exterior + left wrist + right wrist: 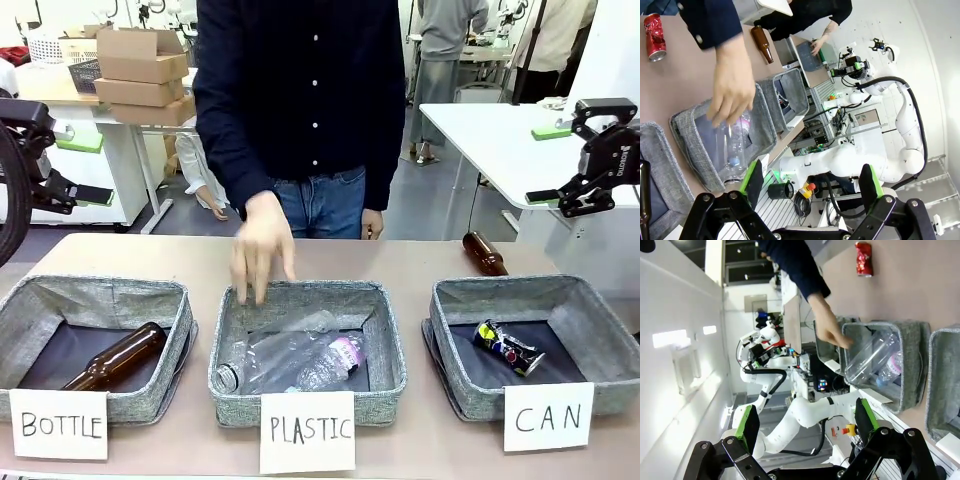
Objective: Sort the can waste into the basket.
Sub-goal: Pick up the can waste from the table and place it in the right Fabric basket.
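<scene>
A dark blue printed can (pixel 505 347) lies inside the grey basket (pixel 590 320) carded "CAN" at the right. A red dented can (pixel 655 36) (pixel 863 259) lies on the bare table on the far side of the baskets. My right gripper (pixel 562 203) hangs open and empty, high above the table's right end. At the far left my left gripper (pixel 62 192) is raised, also open. Each wrist view shows its own green-padded fingers spread with nothing between them: left (pixel 812 187), right (pixel 805 425). The CAN basket (pixel 790 92) (pixel 942 385) also shows in both.
A person's hand (pixel 262 250) reaches over the middle "PLASTIC" basket (pixel 385 350), which holds clear plastic bottles (pixel 330 360). One brown bottle (pixel 115 357) lies in the "BOTTLE" basket (pixel 20 310). Another (pixel 484 253) lies on the table behind the CAN basket.
</scene>
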Controlling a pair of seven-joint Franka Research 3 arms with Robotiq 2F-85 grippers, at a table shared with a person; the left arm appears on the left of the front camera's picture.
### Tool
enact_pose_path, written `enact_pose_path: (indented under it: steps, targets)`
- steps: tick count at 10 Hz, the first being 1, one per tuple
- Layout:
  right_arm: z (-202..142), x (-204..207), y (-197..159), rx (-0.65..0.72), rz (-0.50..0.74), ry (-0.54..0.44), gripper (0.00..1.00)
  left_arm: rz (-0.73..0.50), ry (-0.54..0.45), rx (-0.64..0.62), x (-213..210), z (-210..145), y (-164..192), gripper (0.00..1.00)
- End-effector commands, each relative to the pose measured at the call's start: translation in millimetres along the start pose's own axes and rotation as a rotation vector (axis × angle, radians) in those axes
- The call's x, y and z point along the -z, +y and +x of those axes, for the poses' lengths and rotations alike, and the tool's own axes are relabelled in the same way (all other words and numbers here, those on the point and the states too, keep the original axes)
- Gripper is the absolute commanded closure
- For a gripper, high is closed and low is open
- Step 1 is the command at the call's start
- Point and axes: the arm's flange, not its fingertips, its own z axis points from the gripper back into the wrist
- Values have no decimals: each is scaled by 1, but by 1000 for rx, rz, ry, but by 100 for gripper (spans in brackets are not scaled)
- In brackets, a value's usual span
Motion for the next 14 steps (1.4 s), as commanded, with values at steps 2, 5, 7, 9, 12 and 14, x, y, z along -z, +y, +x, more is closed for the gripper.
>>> enact_pose_path:
  steps: [2, 5, 7, 9, 12, 14]
  targets:
    - [1, -2, 1, -17, -5, 12, 0, -19, -8, 19, 2, 0, 0, 0]
    - [1, -2, 1, -17, -5, 12, 0, 292, 108, -135, 37, 65, 32, 0]
    - [1, -2, 1, -17, -5, 12, 0, 581, 161, -207, 94, 121, 75, 0]
    - [1, -2, 1, -17, -5, 12, 0, 814, 242, -192, 155, 150, 114, 0]
    - [1, -2, 1, -17, -5, 12, 0, 848, 414, -134, 240, 168, 162, 0]
    - [1, -2, 1, -17, -5, 12, 0, 898, 269, -117, 208, 140, 153, 0]
